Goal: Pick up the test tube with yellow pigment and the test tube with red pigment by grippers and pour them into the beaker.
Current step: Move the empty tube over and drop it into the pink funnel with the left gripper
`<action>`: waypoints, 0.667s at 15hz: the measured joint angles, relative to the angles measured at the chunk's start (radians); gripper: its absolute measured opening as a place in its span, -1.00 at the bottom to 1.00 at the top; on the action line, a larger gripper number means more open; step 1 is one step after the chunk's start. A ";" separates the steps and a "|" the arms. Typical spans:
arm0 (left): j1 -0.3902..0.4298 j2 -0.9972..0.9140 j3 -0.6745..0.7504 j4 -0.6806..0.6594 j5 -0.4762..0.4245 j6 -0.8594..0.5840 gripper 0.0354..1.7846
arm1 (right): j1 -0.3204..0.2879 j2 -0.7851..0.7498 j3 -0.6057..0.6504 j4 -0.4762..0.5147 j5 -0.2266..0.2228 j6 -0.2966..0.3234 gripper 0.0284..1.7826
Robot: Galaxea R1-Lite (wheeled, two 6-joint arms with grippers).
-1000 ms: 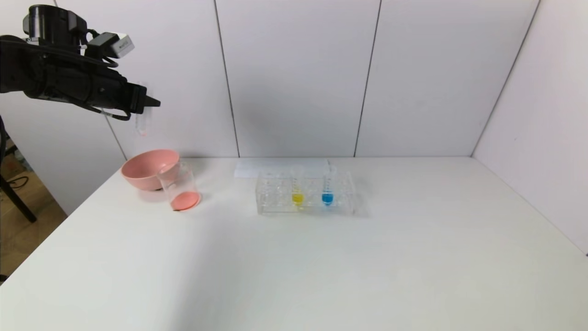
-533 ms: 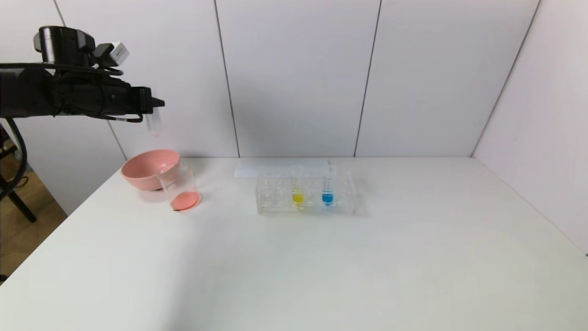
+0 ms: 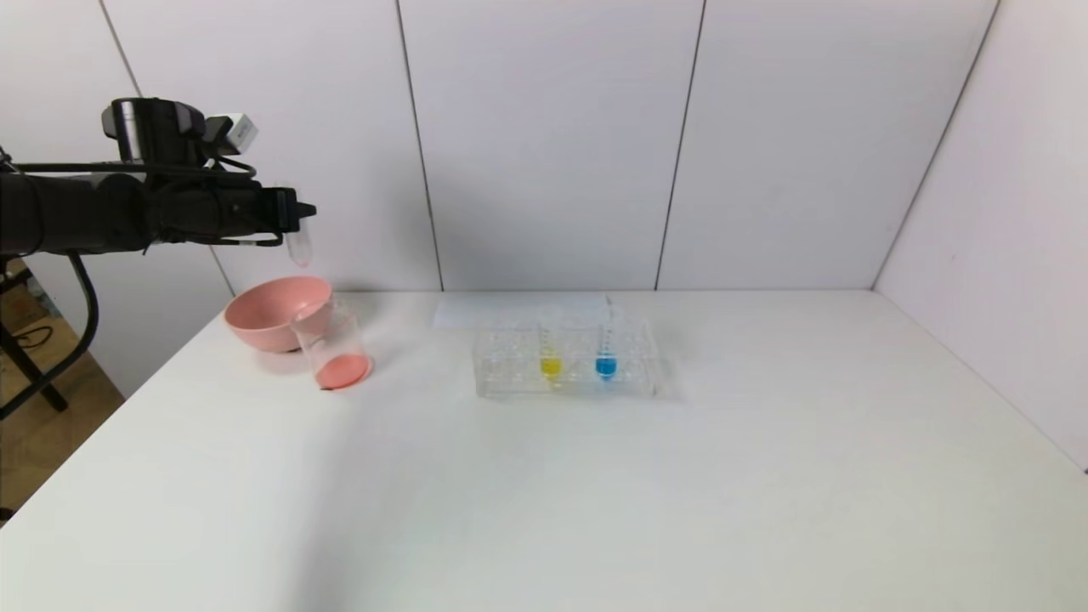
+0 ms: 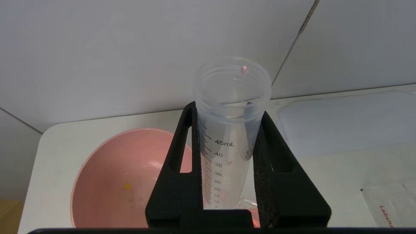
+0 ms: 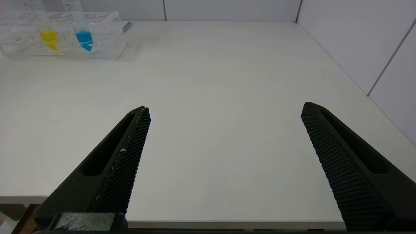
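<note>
Left gripper (image 3: pixel 299 211), jaws pinching the emptied test tube with red pigment (image 3: pixel 298 247) above the table's (image 3: pixel 595 493) back-left corner; residual drops may fall outside the beaker (image 3: pixel 331 344). Right gripper (image 5: pixel 224 130): jaws spread.

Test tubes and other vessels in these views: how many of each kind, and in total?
Slim clear plastic test tubes: 3 (yellow-tipped and blue-tipped in the clear tube rack, one near-empty held by the left end effector)
Clear beaker with red liquid: 1
Pink round bowl: 1
Total: 5
</note>
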 joint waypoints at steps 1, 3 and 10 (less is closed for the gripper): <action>0.001 0.013 -0.001 -0.020 0.000 0.000 -0.52 | 0.000 0.000 0.000 0.000 0.000 0.000 0.91; 0.001 0.043 -0.002 -0.066 0.000 -0.002 -0.52 | 0.000 0.000 0.000 0.000 0.000 0.000 0.91; 0.044 0.105 -0.037 -0.061 0.008 0.003 -0.52 | 0.000 0.000 0.000 0.000 0.000 0.000 0.91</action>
